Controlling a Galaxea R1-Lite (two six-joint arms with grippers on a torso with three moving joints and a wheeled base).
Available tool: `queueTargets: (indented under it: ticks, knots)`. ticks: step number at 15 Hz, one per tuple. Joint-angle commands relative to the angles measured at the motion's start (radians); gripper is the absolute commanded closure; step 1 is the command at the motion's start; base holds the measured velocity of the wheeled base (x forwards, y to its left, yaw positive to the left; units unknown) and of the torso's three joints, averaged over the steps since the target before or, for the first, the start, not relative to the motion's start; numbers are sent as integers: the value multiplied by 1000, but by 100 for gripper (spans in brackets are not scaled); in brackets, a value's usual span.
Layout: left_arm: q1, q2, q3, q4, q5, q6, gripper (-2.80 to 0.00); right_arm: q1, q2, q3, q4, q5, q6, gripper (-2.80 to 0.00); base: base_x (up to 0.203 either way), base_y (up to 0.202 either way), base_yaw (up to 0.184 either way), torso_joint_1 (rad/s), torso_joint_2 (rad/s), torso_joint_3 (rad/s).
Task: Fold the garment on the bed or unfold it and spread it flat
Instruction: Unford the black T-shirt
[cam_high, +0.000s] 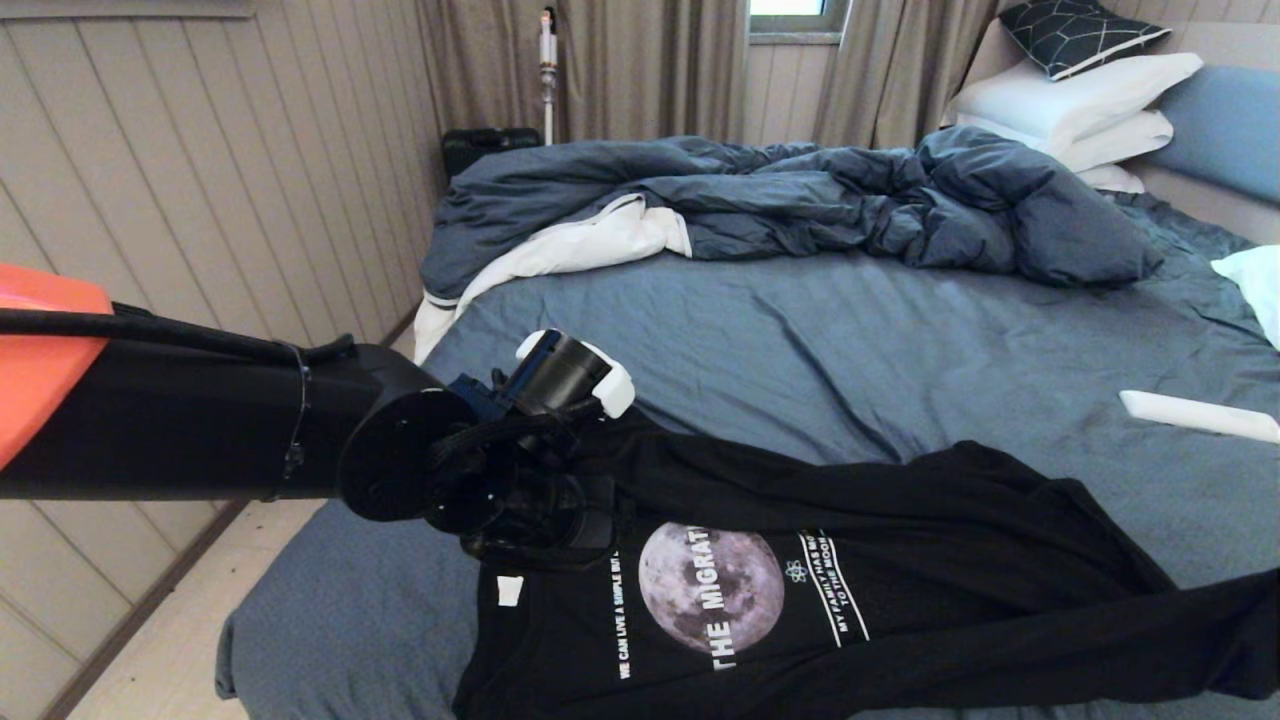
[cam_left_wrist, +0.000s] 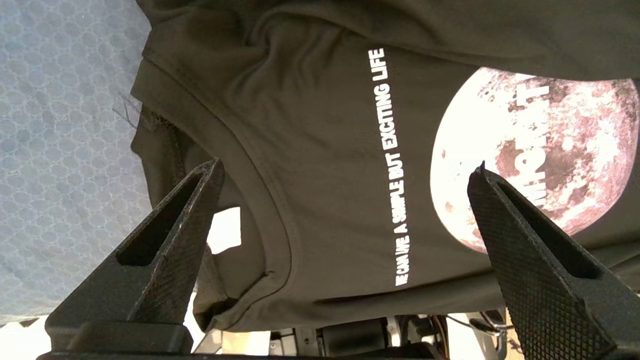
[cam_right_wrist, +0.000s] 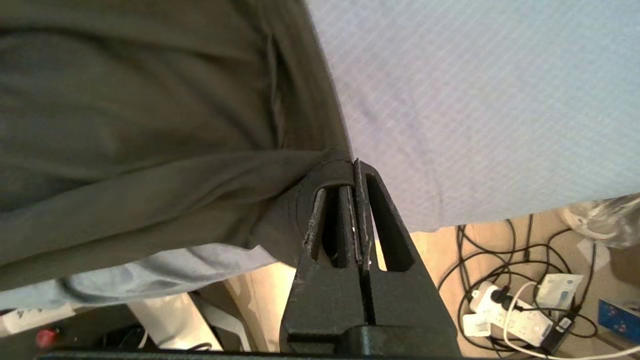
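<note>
Black garment (cam_high: 900, 560), moon print, rumpled, half-spread

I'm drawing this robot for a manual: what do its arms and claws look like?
The left arm is black and tubular with an orange section, a black cable tied along it, and a white-capped wrist. Both the left claw and the right claw have black, wedge-shaped, hollow fingers with cross-hatched pads.

The T-shirt (cam_high: 880, 560) lies on the bed (cam_high: 850, 350) at its near edge; the duvet (cam_high: 800, 205) is heaped behind it, pillows (cam_high: 1080, 105) far right.
</note>
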Motion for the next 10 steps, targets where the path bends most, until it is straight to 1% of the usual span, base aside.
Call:
queueTargets:
  ticks: [1,4,6,7,10]
  knots:
    - [-1,-1,2,2,2,-3,-280,2,-11,21,1,3,-2,0,0,0,0,0,0,0]
    - [-1,-1,2,4,2,-3,-280,2,-26,47,4,24,-3,0,0,0,0,0,0,0]
    - [-1,0,2,4,2,-3,-280,-5,-39,89,9,25,-17,0,0,0,0,0,0,0]
    - [1,1,3,4,2,-3,-280,-19,-45,110,9,25,-21,0,0,0,0,0,0,0]
    - [1,7,-1,1,2,-3,-280,-106,-48,189,0,23,-38,0,0,0,0,0,0,0]
